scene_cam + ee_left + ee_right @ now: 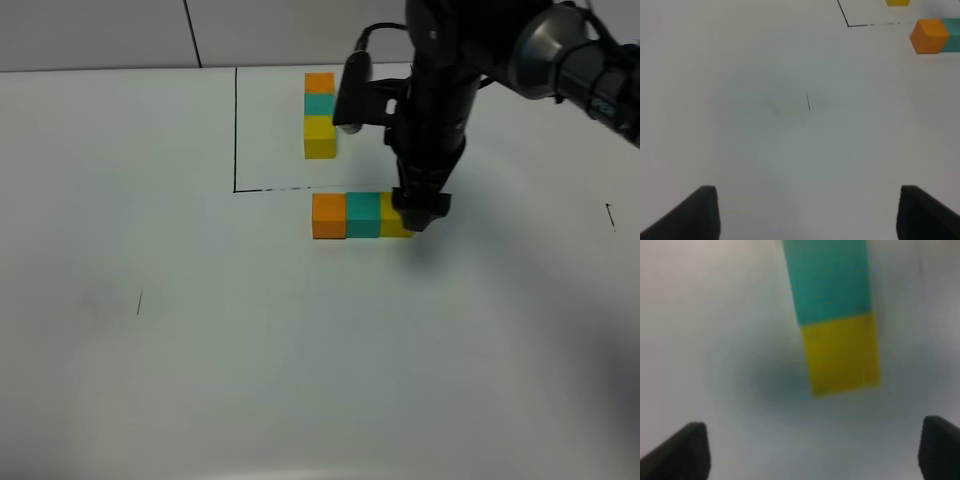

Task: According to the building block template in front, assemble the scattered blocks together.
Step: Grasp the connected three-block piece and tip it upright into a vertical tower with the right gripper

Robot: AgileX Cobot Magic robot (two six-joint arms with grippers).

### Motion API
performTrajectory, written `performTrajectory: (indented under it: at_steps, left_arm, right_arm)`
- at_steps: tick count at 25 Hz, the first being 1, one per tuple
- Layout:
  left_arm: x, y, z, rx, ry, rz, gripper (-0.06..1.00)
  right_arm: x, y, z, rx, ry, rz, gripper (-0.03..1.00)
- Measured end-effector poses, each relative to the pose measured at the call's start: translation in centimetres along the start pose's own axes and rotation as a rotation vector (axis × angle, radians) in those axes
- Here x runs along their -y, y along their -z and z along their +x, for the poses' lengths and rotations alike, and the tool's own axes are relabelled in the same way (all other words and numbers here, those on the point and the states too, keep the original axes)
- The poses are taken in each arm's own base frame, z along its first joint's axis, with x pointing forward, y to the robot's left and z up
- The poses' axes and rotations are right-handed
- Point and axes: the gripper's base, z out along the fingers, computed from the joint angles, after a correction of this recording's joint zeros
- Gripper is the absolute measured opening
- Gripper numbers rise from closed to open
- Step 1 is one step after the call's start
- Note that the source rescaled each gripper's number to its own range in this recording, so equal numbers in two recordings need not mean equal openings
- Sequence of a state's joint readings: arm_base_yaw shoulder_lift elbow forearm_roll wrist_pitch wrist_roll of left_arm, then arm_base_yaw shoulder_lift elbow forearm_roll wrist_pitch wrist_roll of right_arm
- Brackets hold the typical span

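Near the black-framed template row of three small cubes, my loose orange cube, teal cube and yellow cube sat touching in a line, so I thought the job was nearly done. The right gripper hung over the yellow cube. That view was blurry, but the jaws seemed wide apart and empty. The left gripper, far from the row, gaped empty too.

A white desk holds the building block template at the top middle. Below it, the orange block, teal block and yellow block touch in a row.
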State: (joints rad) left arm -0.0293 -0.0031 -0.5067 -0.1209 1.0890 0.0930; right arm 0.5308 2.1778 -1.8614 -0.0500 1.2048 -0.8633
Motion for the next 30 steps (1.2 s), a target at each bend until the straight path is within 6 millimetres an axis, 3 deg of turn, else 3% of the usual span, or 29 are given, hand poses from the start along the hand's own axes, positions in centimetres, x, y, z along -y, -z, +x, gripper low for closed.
performTrajectory:
  at_steps: [3,8,24,30]
  left_arm:
    - [0.0,0.0,0.0,0.0,0.0,0.0,0.61]
    - [0.0,0.0,0.0,0.0,0.0,0.0,0.61]
    - [0.0,0.0,0.0,0.0,0.0,0.0,0.61]
    - [0.0,0.0,0.0,0.0,0.0,0.0,0.61]
  right_arm:
    - [0.0,-1.0,-2.2,0.032,0.043,-0.003,0.71]
    - [-0.1,-2.3,-3.9,0.04,0.098,-0.009,0.71]
    - [-0.4,-6.3,-4.5,0.029,0.134,-0.051,0.71]
    - [-0.1,-6.5,-4.8,0.054,0.135,-0.02,0.71]
